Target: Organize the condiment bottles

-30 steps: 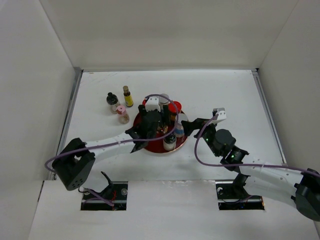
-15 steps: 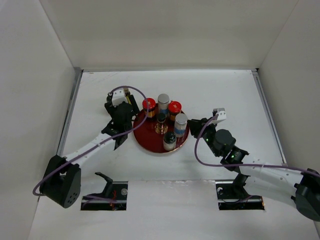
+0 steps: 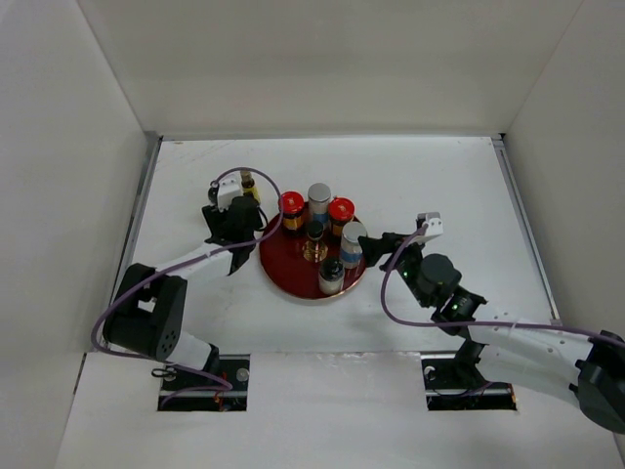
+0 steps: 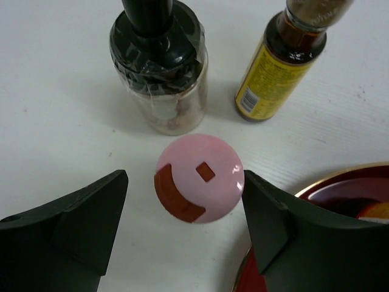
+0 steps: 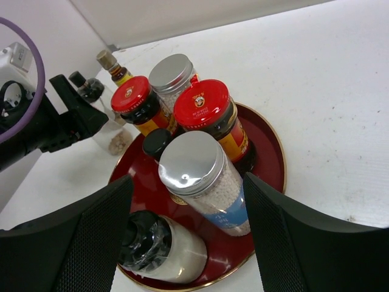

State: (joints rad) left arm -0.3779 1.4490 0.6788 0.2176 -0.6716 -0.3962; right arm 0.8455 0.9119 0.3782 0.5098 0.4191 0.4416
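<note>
My left jaws stand apart, straddling the pink-cap bottle [image 4: 199, 177] on the surface, left of the tray [image 4: 346, 188]. Jar [image 4: 159, 61] and yellow bottle [image 4: 276, 73] crowd its far side; a skewed close could tip it into them. My right jaws are apart, short of the tray's shaker [image 5: 200, 176]. Surface [image 3: 439, 186] white, matte; white walls box it in.

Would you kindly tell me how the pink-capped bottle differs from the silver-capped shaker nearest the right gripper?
The pink-capped bottle stands on the table; the silver-capped shaker stands on the red tray. The bottle's cap is pink and domed; the shaker's is flat and shiny. Both stand upright.
</note>
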